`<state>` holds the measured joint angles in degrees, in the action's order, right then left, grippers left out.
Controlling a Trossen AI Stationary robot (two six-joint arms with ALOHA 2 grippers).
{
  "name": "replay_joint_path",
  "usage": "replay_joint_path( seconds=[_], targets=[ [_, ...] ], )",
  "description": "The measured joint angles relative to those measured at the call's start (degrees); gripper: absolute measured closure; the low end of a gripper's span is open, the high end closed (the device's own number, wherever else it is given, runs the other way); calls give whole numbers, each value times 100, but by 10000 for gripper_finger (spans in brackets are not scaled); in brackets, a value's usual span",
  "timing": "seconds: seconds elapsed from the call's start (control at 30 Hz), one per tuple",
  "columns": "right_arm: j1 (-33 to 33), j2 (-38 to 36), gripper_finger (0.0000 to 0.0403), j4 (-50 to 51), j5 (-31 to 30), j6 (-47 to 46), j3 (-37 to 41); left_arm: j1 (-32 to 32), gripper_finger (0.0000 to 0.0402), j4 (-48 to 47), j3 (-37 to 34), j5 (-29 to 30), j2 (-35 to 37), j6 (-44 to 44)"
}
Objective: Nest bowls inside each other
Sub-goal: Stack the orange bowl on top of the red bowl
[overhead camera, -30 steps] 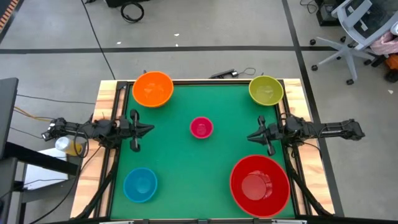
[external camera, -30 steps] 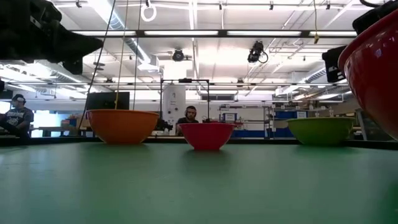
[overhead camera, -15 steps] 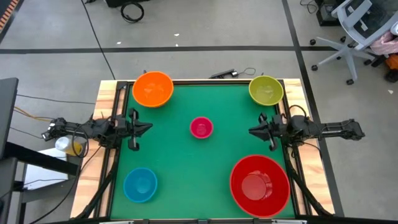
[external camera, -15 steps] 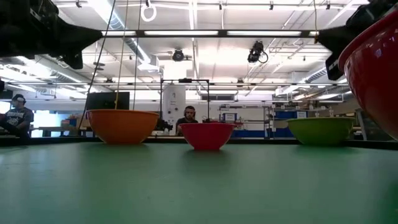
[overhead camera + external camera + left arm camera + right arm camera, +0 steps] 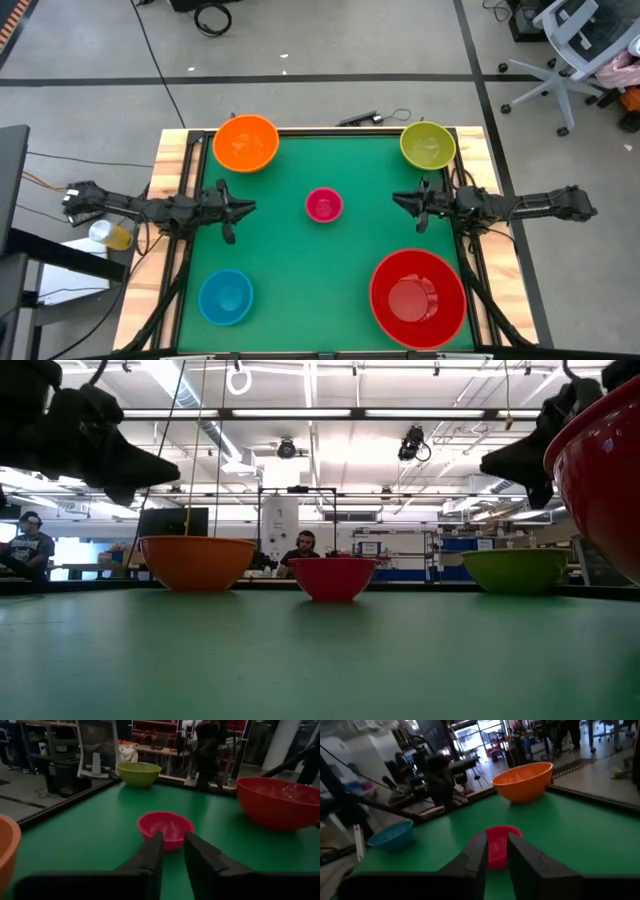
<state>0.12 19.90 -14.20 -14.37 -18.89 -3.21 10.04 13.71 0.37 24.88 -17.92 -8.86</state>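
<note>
Five bowls stand apart on their bases on the green table (image 5: 300,260): orange (image 5: 246,142) at the far left, green (image 5: 428,145) at the far right, a small pink one (image 5: 323,204) in the middle, blue (image 5: 225,297) at the near left, and a large red one (image 5: 417,297) at the near right. My left gripper (image 5: 250,208) hovers level at the table's left side and points at the pink bowl (image 5: 165,827). It is open with a narrow gap (image 5: 172,851). My right gripper (image 5: 396,199) faces the same bowl (image 5: 496,845) from the right. It too is open (image 5: 496,851) and holds nothing.
Wooden rails (image 5: 170,170) border the table on the left and right. Cables and a small tool (image 5: 365,118) lie just beyond the far edge. The open green surface between the bowls is bare. People sit in the room behind (image 5: 305,550).
My left gripper has sunk a little and moved toward the pink bowl. My right gripper has rolled about its own axis and edged toward the far edge. No bowl has moved.
</note>
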Motion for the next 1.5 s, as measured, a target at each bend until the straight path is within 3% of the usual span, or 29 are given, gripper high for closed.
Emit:
replay_joint_path(
  seconds=[0.23, 0.37, 0.47, 0.67, 0.77, 1.0, 1.3, 1.5],
  targets=[
    [7, 1383, 243, 228, -38, 653, -1366, -2, 225, 245, 485, 353, -895, 472],
    [-21, 2480, 205, 582, -275, 618, -2242, -5, 204, 80, 932, 1259, -1289, 250],
    [-77, 3480, 191, 530, -249, 696, -2745, -40, 197, -415, 1379, 1429, -1595, 155],
    [-152, 5359, 187, -1017, -253, 2223, -3468, -50, 193, -1145, 1967, 1428, -2246, 391],
    [-187, 6043, 188, -1436, -426, 2409, -3911, -75, 193, -1400, 2038, 1562, -2464, 552],
    [-142, 6884, 188, -1221, -526, 1625, -4613, -673, 193, -1987, 2047, 1748, -2792, 970],
    [-60, 7375, 188, -1354, -510, 1505, -4673, -1719, 193, -2229, 2060, 1585, -3307, 1967],
    [-59, 7710, 188, -1404, -507, 1272, -4673, -2314, 193, -2417, 2060, 1365, -3798, 1769]
  ],
)
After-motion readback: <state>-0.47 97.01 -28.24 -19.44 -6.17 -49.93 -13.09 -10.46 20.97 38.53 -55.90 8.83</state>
